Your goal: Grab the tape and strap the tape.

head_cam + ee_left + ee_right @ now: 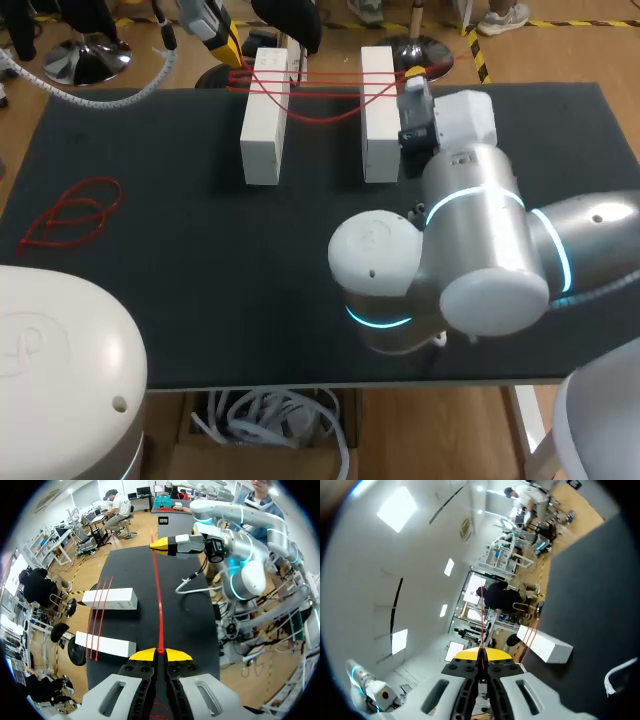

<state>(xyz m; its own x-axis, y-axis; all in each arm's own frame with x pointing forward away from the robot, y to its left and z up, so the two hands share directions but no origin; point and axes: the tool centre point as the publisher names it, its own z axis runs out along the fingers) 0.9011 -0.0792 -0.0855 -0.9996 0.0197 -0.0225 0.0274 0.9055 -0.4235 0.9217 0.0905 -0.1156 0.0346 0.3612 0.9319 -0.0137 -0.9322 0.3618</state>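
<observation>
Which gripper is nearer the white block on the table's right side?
Right. The right gripper, shut on the red strap, sits beside that white block. The left gripper, also gripping the strap, is beyond the other white block.

On the black table [200, 280], one white rectangular block [265, 120] stands left of another white block [379, 115]; thin red tape [325, 76] spans both tops; a loose red coil [72, 215] lies far left.
</observation>
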